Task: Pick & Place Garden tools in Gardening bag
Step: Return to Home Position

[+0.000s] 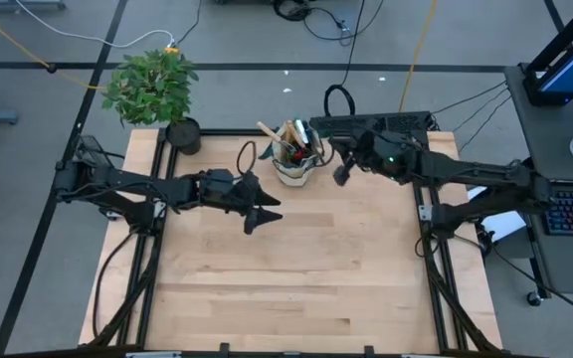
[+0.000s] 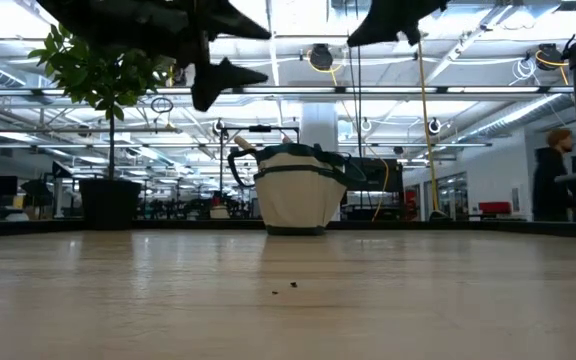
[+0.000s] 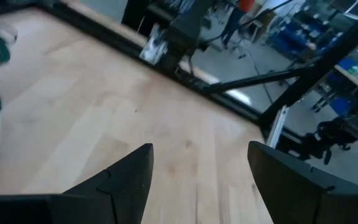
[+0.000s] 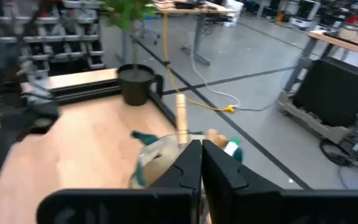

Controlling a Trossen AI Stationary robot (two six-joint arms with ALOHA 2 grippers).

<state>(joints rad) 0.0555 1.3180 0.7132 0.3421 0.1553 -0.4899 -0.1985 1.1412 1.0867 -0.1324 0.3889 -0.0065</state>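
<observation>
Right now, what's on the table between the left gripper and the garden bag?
Nothing: the high view shows only bare wooden table between the left gripper and the gardening bag.

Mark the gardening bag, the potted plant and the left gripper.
gardening bag (image 2: 293,200): low view, beige canvas front.
potted plant (image 1: 152,85): high view, leafy crown.
left gripper (image 3: 201,148): left wrist view, midway between its open fingertips.

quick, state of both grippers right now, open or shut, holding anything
Left gripper: open, empty, over the table.
Right gripper: shut, holding nothing, raised near the gardening bag.
</observation>
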